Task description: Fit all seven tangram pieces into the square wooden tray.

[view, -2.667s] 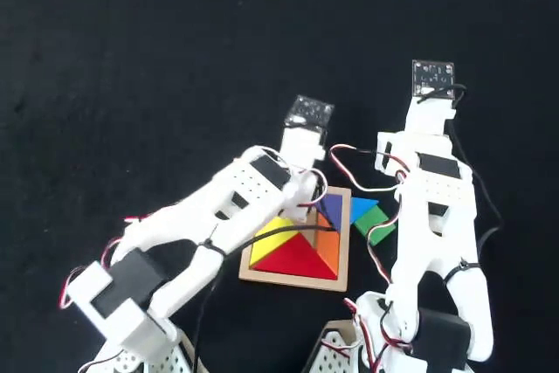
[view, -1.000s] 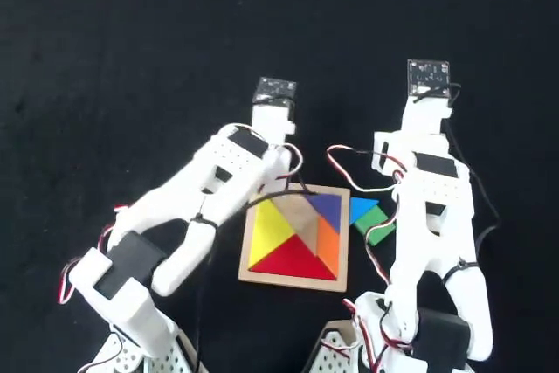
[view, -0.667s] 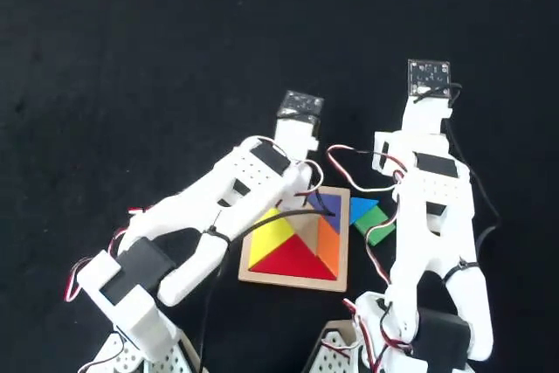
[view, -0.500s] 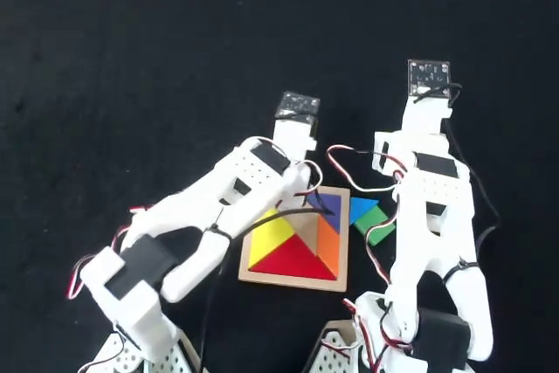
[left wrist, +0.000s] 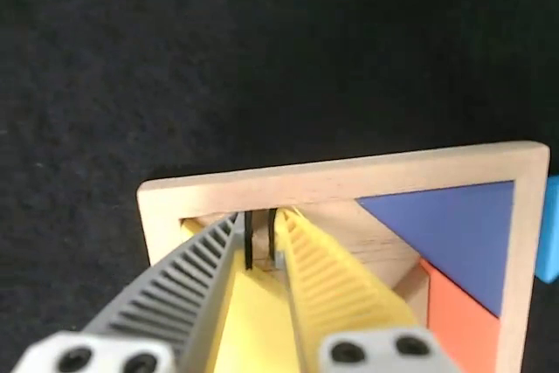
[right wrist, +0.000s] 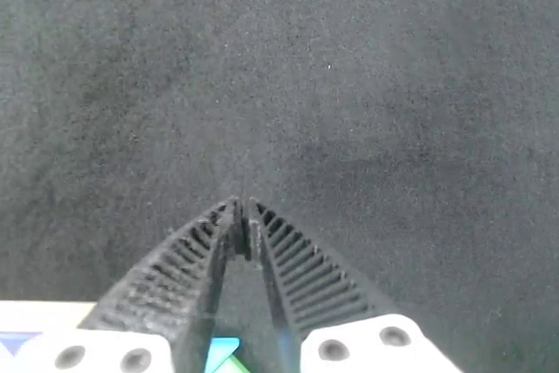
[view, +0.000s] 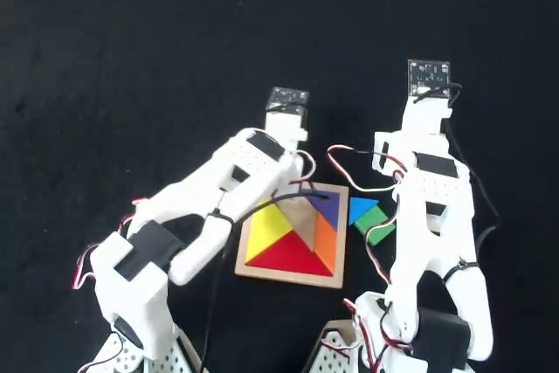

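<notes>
The left end effector (left wrist: 262, 238) was nearly closed, holding nothing, its tips in a corner of the wooden tray (left wrist: 349, 172) by the yellow piece (view: 265, 228). The right end effector (right wrist: 238, 226) was pinched together over the desk (right wrist: 349, 85). A blue piece (view: 361, 208) and a green piece (view: 377, 227) lay just beside the tray.

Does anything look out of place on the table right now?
Yes. The blue piece and the green piece lie on the cloth just outside the tray, on its right side. Inside the tray, bare wood near the far edge is unfilled.
</notes>
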{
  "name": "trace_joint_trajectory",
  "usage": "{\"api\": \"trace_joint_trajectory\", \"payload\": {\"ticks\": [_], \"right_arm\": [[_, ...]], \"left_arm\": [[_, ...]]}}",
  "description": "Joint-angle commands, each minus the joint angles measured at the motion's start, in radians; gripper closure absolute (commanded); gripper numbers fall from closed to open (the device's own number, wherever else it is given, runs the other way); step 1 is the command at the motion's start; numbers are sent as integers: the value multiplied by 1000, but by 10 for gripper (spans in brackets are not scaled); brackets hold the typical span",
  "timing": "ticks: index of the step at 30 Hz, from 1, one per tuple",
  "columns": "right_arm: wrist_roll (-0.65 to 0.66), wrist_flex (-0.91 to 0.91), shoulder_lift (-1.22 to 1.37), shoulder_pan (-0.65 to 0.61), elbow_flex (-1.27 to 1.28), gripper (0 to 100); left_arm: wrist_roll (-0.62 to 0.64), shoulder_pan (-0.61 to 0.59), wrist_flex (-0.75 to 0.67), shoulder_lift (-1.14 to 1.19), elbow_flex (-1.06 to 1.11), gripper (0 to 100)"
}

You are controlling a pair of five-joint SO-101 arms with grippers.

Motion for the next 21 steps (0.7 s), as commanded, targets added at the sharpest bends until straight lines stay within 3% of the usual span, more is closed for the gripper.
{"api": "trace_joint_trajectory", "payload": {"ticks": [1,6,18,21], "right_arm": [[18,-17,12,-14,-31,987],[29,-17,12,-15,-31,987],[28,-15,12,-15,-30,987],[26,-15,12,-15,-30,987]], "left_arm": [[5,-94,3,-6,-50,931],[74,-174,12,-8,-35,931],[72,-239,6,-9,-64,930],[-12,-231,11,-9,-116,928]]}}
